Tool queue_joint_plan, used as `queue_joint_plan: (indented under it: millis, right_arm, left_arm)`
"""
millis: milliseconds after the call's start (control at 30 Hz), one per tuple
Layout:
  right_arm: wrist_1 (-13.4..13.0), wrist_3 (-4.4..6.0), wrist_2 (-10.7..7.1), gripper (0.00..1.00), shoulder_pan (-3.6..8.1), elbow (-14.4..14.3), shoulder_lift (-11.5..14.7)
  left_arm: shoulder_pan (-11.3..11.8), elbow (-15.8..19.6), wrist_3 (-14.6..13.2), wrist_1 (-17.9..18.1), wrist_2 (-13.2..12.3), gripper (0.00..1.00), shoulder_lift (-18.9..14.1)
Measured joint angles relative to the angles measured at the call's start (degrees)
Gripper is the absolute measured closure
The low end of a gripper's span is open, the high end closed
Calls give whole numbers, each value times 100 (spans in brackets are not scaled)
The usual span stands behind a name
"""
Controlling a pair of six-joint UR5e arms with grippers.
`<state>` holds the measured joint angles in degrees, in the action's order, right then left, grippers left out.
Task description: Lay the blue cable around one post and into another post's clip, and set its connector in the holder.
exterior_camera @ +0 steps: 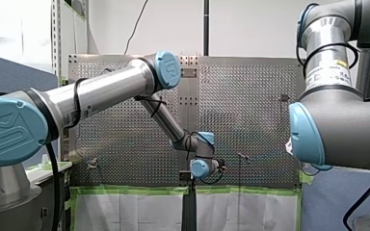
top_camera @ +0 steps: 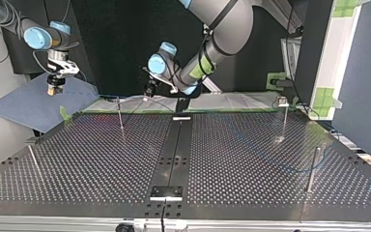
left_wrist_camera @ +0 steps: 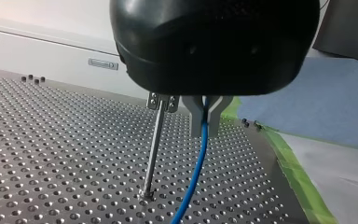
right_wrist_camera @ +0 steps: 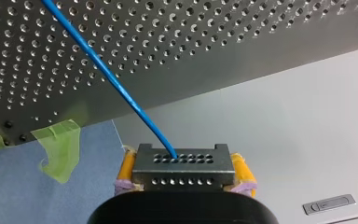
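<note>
1. Left claw: metal fingers closed on the blue cable, which drops from them towards the table. Just beside it stands a thin post with a clip on top. The cable is not yet in the clip.
2. Right claw: yellow pads clamped on the grey connector, held out past the table's edge. The cable runs straight from it back over the table.
3. Handling (judgement): the cable is light, limp and smooth, likely to slip through a loose pinch and sag when slack. The connector is rigid, so grip it by its flat sides. The cable is best held close to the post being worked.
4. Surface: perforated metal, hard and slick. The thin posts would probably flex or snag under a hard pull.
5. Room: green tape edges the table, with a blue mat beyond. Holder not identified with certainty.
</note>
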<state>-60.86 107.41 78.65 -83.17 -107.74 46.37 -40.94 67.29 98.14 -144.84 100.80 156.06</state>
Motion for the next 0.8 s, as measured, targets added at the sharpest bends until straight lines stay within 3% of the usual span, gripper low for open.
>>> queue_joint_plan:
  millis: [500,800]
  right_arm:
    - [139,1,27,100,3,150,-253]
    - [188,12,22,100,3,197,-273]
  left_arm:
    - [70,-22,70,-89,-180,100,8]
    - [98,-70,79,-124,-194,98,6]
